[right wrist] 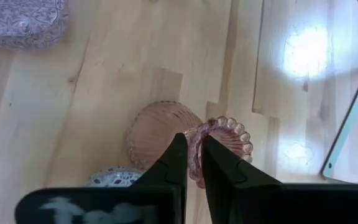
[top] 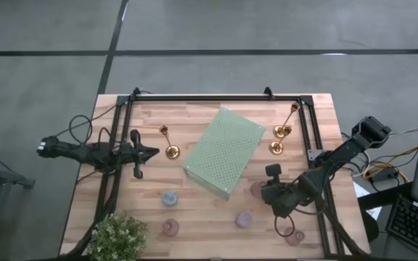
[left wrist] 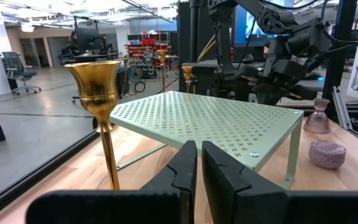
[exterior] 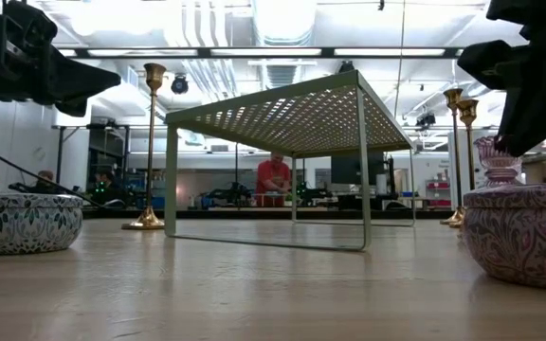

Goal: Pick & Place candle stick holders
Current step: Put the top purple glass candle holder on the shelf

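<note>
The right gripper (right wrist: 191,163) is just above the pink glass holder (right wrist: 166,134), its fingers narrow around the scalloped rim. The holder stands upright directly under it. The left gripper (left wrist: 197,168), fingers nearly together, waits beside a gold candlestick (left wrist: 101,106).

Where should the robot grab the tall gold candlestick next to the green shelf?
Probably the thin stem of the slim shiny gold candlestick, coming level from the side. It stands upright, the cup and base flare wider, and the left gripper already faces it, beside the pale-green perforated metal shelf.
</note>
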Motion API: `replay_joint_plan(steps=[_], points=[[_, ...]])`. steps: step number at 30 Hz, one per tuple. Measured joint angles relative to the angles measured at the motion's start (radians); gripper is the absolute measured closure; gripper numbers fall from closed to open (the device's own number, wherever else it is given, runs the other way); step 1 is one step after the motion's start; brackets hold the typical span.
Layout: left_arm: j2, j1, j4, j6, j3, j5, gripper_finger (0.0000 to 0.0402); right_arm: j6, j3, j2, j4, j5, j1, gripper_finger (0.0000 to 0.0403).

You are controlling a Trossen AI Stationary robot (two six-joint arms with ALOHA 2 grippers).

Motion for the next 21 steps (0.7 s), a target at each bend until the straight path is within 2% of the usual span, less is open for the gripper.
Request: replay_joint_plan(steps=[8, 12, 21], points=[[0.000, 0.000, 0.000, 0.000, 0.000, 0.000, 0.0374, -0.005, 0.154, -0.003, -0.206, -0.013, 0.000, 0.0381], [0.000, 0.000, 0.000, 0.000, 0.000, 0.000, 0.0374, -0.063, 0.232, -0.006, -0.242, -0.008, 0.000, 0.0381], [0.000, 0.000, 0.000, 0.000, 0.000, 0.000, 0.0374, -0.085, 0.423, -0.005, -0.418, -0.005, 0.000, 0.0381]])
